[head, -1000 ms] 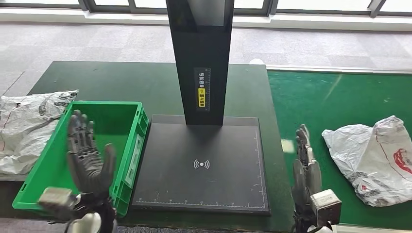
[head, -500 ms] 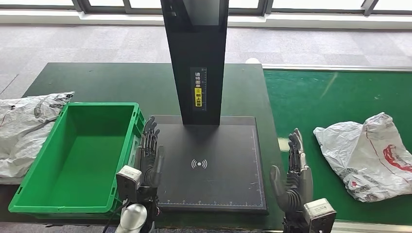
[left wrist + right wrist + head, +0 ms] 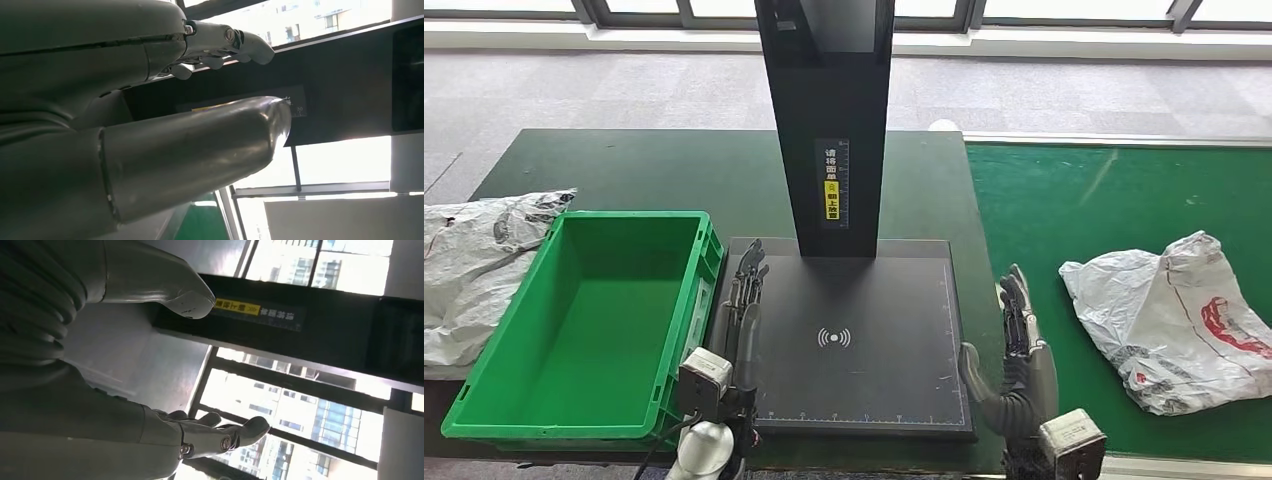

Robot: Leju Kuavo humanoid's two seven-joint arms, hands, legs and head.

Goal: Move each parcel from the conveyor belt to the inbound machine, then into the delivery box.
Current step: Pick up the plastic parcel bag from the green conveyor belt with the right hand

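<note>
The left robot hand [image 3: 742,320] stands edge-up, fingers apart and empty, over the inbound machine [image 3: 864,340]'s left edge beside the green delivery box [image 3: 484,395]. The right robot hand [image 3: 1022,350] mirrors it at the machine's right edge, spread and empty. A white parcel [image 3: 1174,320] with red print lies on the green conveyor belt [image 3: 1064,200]; the column's yellow label [image 3: 833,190] is readable.

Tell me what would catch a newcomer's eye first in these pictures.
First, the tall black column of the inbound machine rising from its flat black scanning plate in the middle of the table. Next, the bright green empty plastic delivery box to its left, and the crumpled white plastic parcel with red print on the green conveyor belt to its right. The left robot hand and right robot hand flank the plate, fingers extended, holding nothing.
</note>
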